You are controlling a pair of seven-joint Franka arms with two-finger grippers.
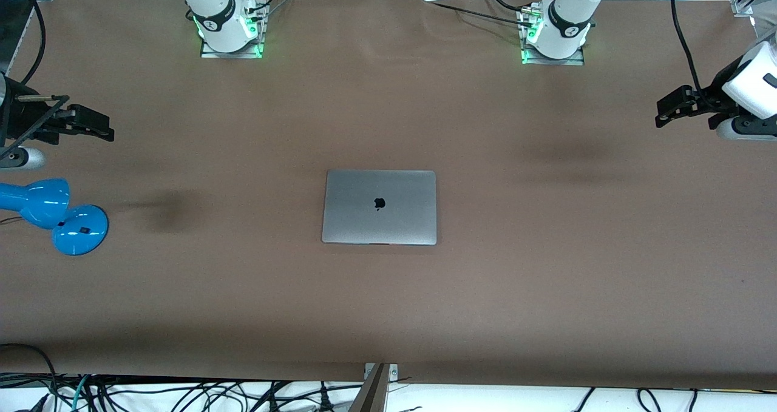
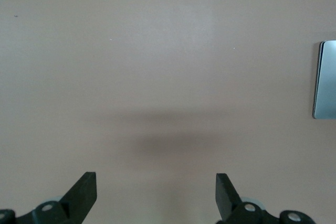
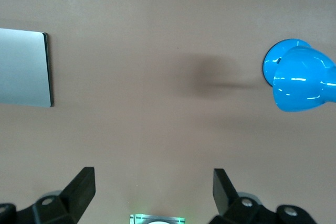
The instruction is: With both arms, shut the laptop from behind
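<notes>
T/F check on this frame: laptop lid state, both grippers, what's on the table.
1. The laptop lies shut, logo up. True.
2. The left gripper grips the laptop's lid. False: it is open over bare table, toward the left arm's end.
3. The right gripper is shut. False: its fingers stand apart, holding nothing.
4. A blue lamp sits toward the right arm's end. True.

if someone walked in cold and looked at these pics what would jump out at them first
Probably the laptop, shut flat with its logo up, alone in the middle of the brown table. Next, the bright blue lamp at the right arm's end of the table. The right gripper hangs open near that lamp, and the left gripper hangs open over the left arm's end, neither near the laptop.
</notes>
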